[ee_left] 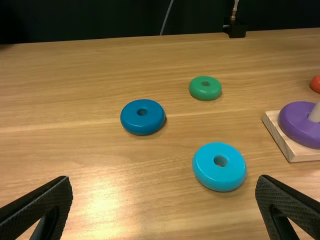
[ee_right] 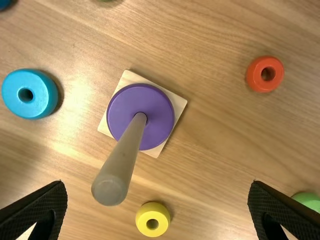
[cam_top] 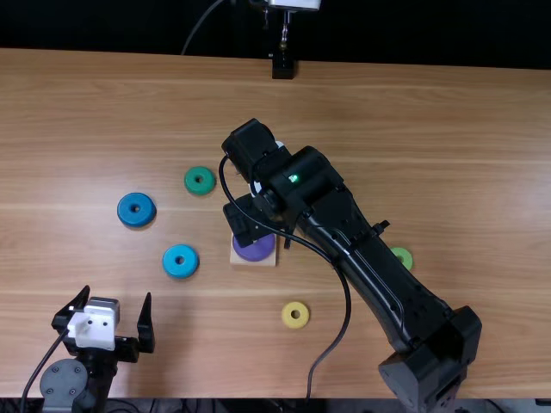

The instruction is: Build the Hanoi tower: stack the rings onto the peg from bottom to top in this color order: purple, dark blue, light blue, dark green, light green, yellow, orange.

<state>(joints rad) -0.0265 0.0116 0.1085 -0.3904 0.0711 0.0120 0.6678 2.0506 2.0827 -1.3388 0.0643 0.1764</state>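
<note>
Right gripper (ee_right: 157, 185) wide by the peg (ee_right: 123, 160) — lowering off-centre could jar it; left gripper (ee_left: 164, 180), near left, also wide.

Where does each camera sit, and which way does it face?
Top view: fixed above the near edge of the table, looking steeply down; left arm, right arm.
Left wrist: slanting across to the far edge; open left tool.
Right wrist: looking down over the peg; open right tool.
Both wrist views share the purple ring.

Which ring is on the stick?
The purple ring, the widest one: it sits around the peg on the wooden base, while the other six rings lie on the table.
</note>
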